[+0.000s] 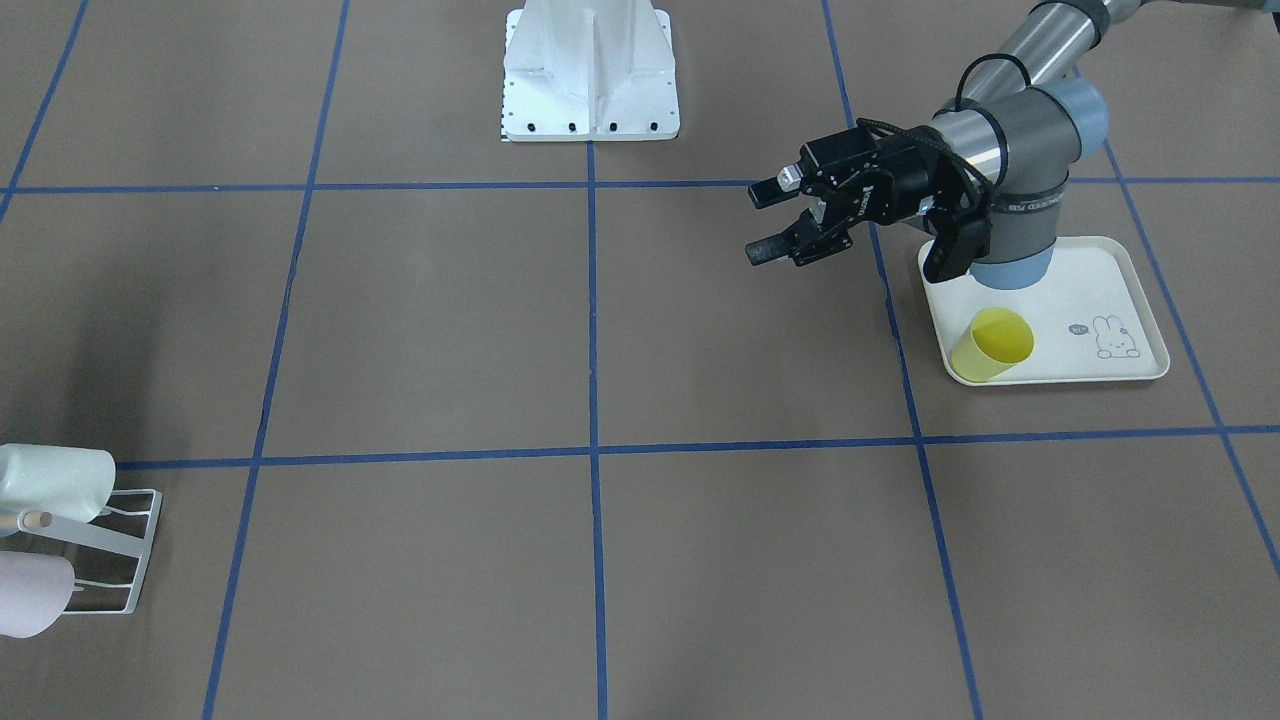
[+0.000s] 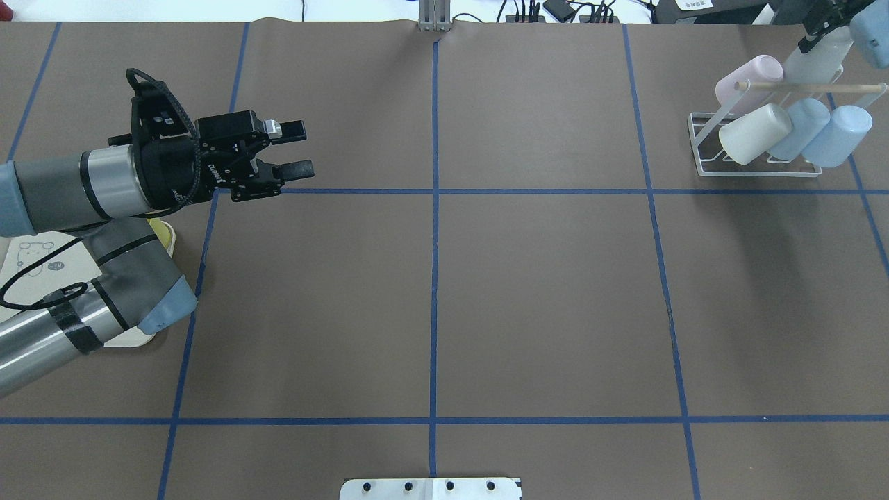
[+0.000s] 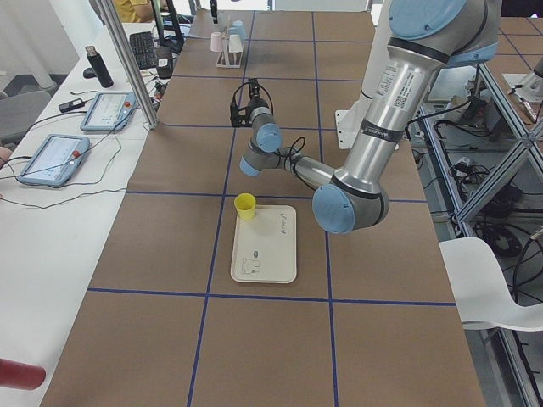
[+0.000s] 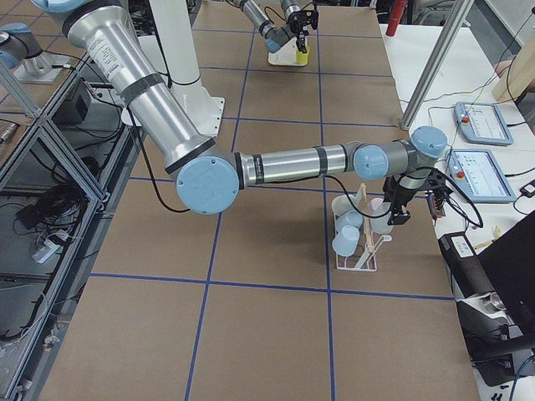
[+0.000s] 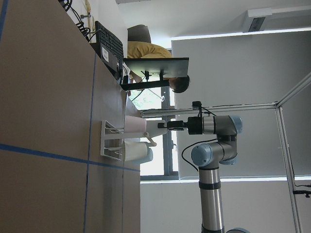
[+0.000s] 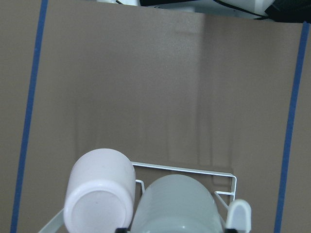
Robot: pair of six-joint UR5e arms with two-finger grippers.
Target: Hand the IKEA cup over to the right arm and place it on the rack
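Well, looks like the last step: pale cup (image 2: pixel 816 61) at the rack (image 1: pixel 100 545), far right, right claw (image 6: pixel 180 221) around it (clenched), left claw (image 2: pixel 304 148) open, so next should be a gentle let-go.

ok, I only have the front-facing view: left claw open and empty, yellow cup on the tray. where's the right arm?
Observer: At the rack. Overhead shows the right claw around a pale cup there.
Operator: gripping it or open?
Observer: Gripping it. In the right wrist view the cup fills the space between the fingers.
Operator: how full is the rack? I see two cups at my edge.
Observer: Five with that one: a pink cup, a cream cup and two blue cups.
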